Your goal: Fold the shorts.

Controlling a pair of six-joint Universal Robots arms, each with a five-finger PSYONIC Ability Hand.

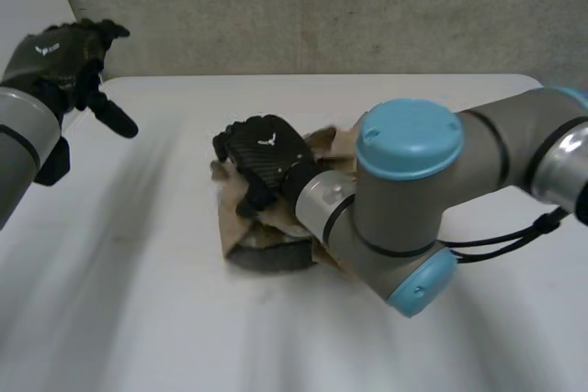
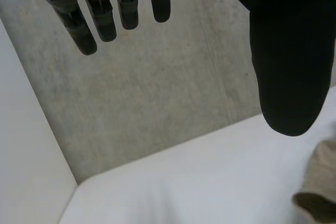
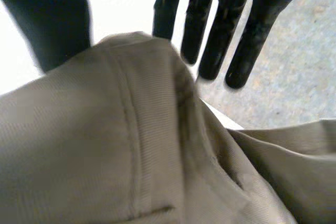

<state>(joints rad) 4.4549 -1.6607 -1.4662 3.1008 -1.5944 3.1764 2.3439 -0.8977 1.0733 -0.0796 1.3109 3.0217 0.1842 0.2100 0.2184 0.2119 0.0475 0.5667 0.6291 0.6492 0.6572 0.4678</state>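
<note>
The tan shorts (image 1: pixel 241 229) lie bunched in a small heap in the middle of the white table (image 1: pixel 129 300), with a dark band along their near edge. My right hand (image 1: pixel 262 151) moves above the heap, palm down. In the right wrist view its fingers (image 3: pixel 231 35) reach out straight past a raised fold of the shorts (image 3: pixel 105 145), and the thumb (image 3: pixel 52 19) stands apart on the other side. My left hand (image 1: pixel 60 54) hangs in the air above the table's far left corner, fingers (image 2: pixel 100 19) spread and holding nothing. A corner of the shorts (image 2: pixel 321 182) shows beyond its thumb.
A grey concrete wall (image 1: pixel 322 6) runs behind the table's far edge. My right arm's big elbow joint (image 1: pixel 404 199) lies low over the table, right of the shorts and covering part of them.
</note>
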